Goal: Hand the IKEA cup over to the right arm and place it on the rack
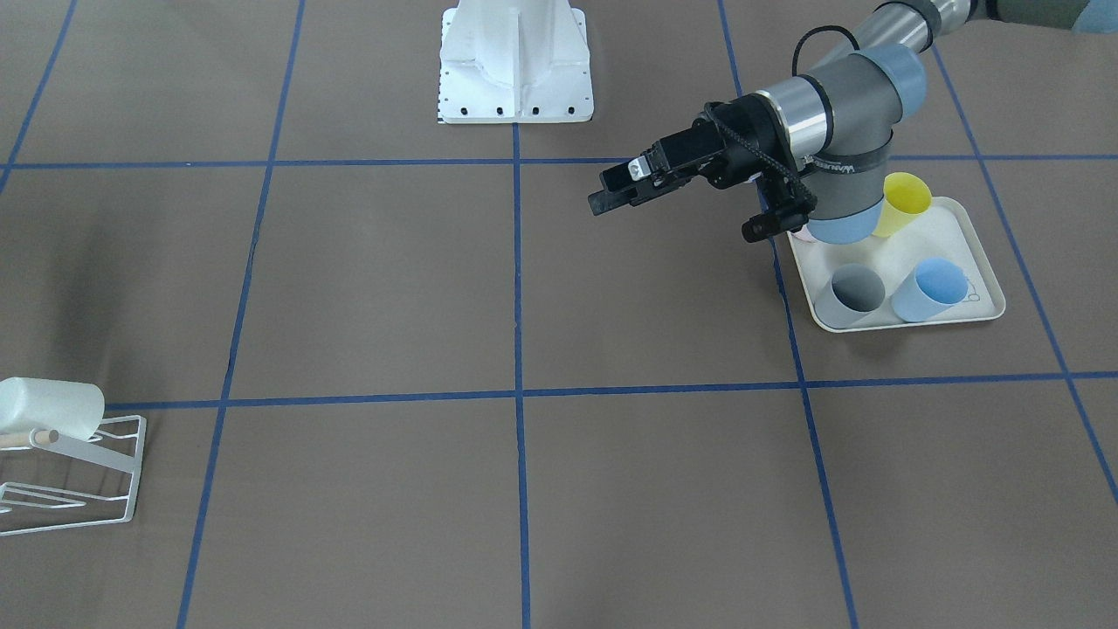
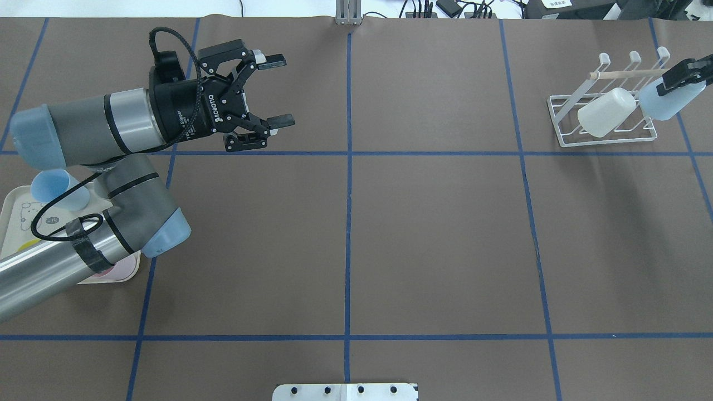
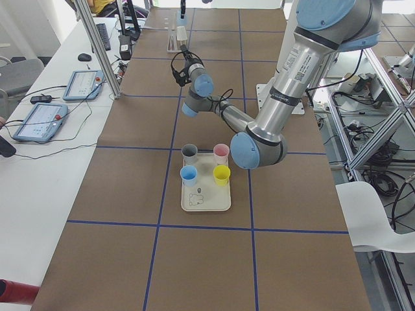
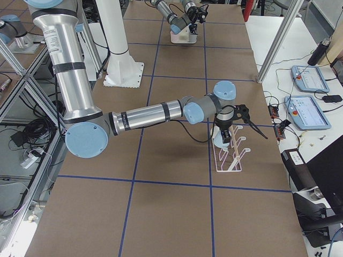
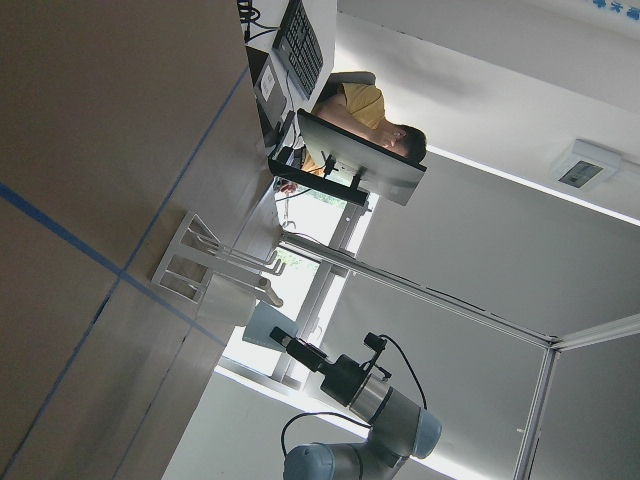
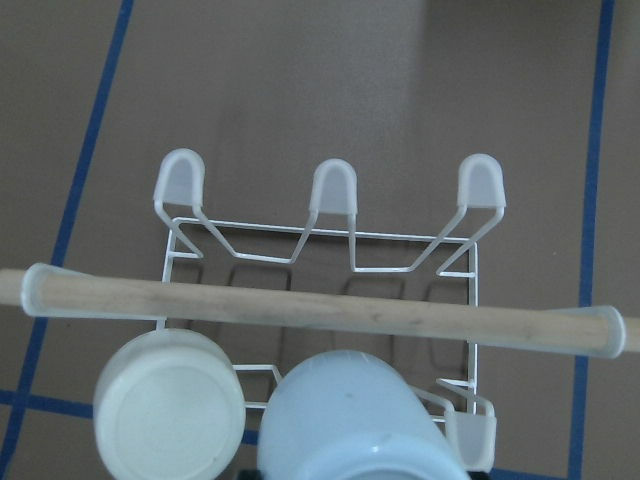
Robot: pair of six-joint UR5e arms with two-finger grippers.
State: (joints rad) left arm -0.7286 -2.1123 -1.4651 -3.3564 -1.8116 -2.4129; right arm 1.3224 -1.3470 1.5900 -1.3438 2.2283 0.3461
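Observation:
The IKEA cup [image 2: 664,101], pale blue, hangs tilted over the right end of the white wire rack [image 2: 562,120], with my right gripper [image 2: 684,75] shut on it. In the right wrist view this cup [image 6: 350,420] fills the bottom edge, just below the rack's wooden dowel [image 6: 320,312]. A white cup [image 2: 606,113] sits on a prong beside it and also shows in the front view as the white cup [image 1: 48,406]. My left gripper [image 2: 274,89] is open and empty, hovering over the table a little left of its middle.
A cream tray [image 1: 908,325] lies under my left arm and carries a yellow cup [image 1: 904,201], a grey cup [image 1: 856,293] and a blue cup [image 1: 930,288]; a pink cup [image 3: 221,153] shows in the left side view. The robot's white base [image 1: 515,61] stands at the table's edge.

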